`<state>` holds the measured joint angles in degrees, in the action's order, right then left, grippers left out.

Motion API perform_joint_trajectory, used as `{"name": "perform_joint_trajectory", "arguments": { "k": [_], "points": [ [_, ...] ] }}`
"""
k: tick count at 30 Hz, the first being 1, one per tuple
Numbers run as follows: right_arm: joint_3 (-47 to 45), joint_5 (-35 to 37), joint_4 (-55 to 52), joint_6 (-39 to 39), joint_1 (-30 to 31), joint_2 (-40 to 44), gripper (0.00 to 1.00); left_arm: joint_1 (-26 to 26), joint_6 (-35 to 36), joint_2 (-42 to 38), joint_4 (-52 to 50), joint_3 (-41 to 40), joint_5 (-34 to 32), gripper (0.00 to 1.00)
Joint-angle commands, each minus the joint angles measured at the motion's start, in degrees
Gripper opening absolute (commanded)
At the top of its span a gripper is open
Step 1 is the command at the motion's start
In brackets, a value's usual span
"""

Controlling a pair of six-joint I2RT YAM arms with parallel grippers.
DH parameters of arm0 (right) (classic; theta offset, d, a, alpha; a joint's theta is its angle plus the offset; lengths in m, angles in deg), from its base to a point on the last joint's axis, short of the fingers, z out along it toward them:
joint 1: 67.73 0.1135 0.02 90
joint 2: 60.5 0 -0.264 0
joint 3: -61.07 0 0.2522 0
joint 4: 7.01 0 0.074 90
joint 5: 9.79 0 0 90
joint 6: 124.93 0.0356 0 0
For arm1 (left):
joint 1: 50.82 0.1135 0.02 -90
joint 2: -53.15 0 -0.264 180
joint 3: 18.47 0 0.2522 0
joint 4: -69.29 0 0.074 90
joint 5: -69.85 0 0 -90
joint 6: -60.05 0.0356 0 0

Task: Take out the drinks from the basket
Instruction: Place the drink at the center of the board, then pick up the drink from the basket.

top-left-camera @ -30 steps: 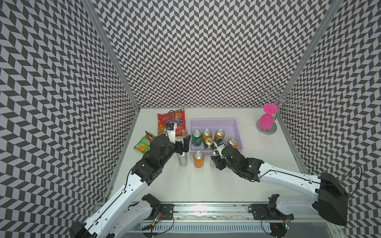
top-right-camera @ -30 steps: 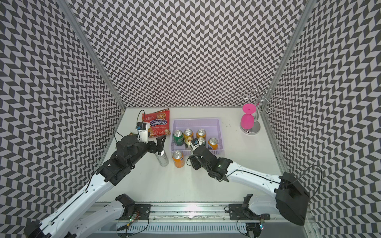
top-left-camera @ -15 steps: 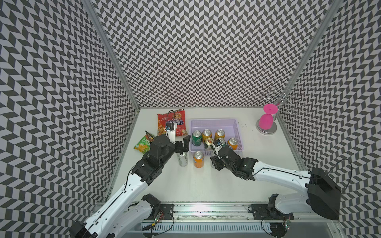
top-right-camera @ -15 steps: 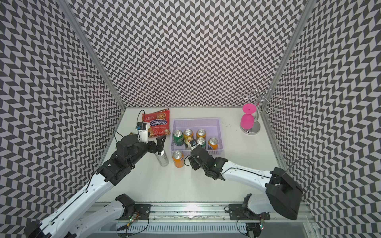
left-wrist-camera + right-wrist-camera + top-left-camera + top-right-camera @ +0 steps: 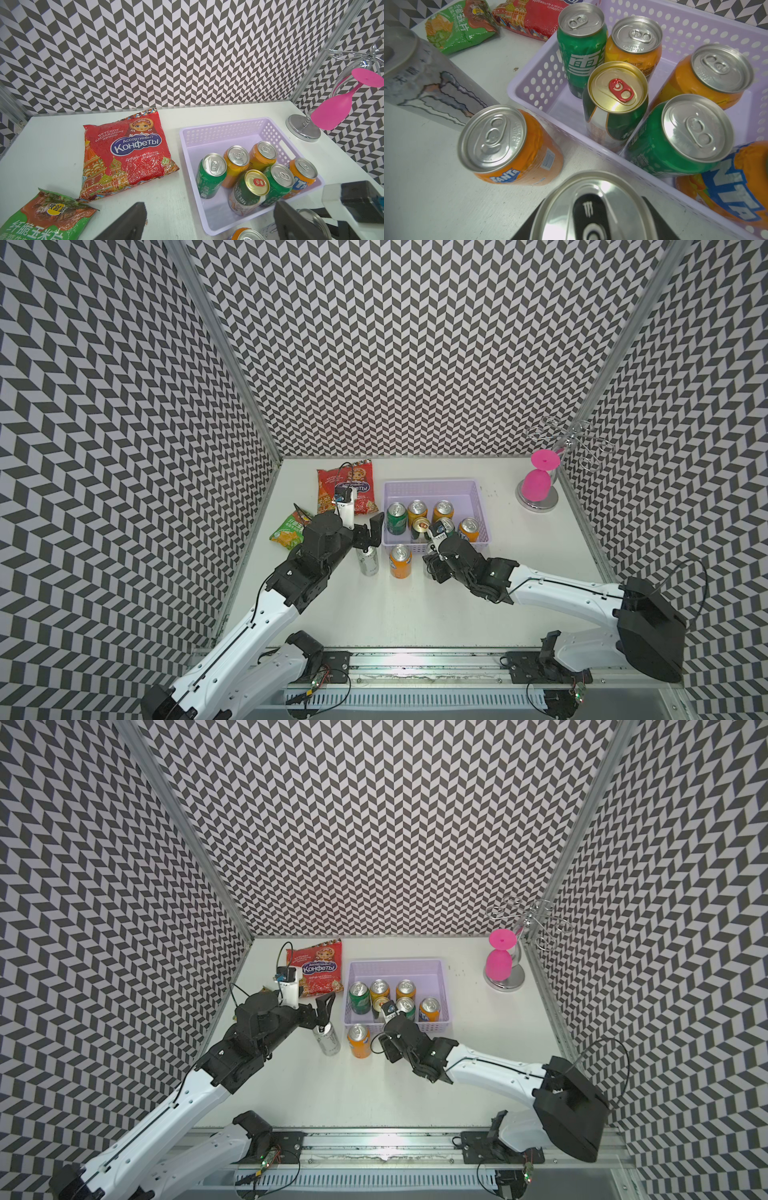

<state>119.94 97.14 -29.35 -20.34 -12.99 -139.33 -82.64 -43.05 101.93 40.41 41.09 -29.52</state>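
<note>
The lavender basket (image 5: 432, 489) (image 5: 220, 129) holds several drinks: two green cans (image 5: 396, 517), three orange cans (image 5: 443, 510) and a gold-topped can (image 5: 616, 87). Outside its front wall stand a slim silver can (image 5: 368, 564) and an orange can (image 5: 400, 562) (image 5: 506, 145). My right gripper (image 5: 432, 558) (image 5: 593, 224) is shut on a second silver can (image 5: 593, 205), just in front of the basket and right of the orange can. My left gripper (image 5: 365, 531) (image 5: 207, 224) hangs open and empty above the slim silver can.
A red snack bag (image 5: 347, 491) and a green snack bag (image 5: 289, 529) lie left of the basket. A pink upturned goblet (image 5: 536, 485) hangs on a metal stand at the back right. Patterned walls close three sides.
My right arm has swung slightly to the left with the silver can in its grip. The left arm and the other cans have not moved.
</note>
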Motion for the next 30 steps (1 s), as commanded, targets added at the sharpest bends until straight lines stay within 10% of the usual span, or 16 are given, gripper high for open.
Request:
{"name": "perform_joint_trajectory", "arguments": {
  "k": [1,17,30],
  "points": [
    [2.7,1.3,5.7,-0.4,0.3,0.2,0.6,0.3,0.5,0.1,-0.4,0.5,-0.6,0.99],
    [7.0,3.2,-1.7,-5.2,0.1,4.9,0.99,0.4,0.5,0.1,-0.4,0.7,0.0,0.99],
    [11.9,1.8,-8.3,-9.8,-9.8,12.7,1.0,0.3,0.2,-0.3,-0.7,0.7,-0.8,0.99]
  ]
}}
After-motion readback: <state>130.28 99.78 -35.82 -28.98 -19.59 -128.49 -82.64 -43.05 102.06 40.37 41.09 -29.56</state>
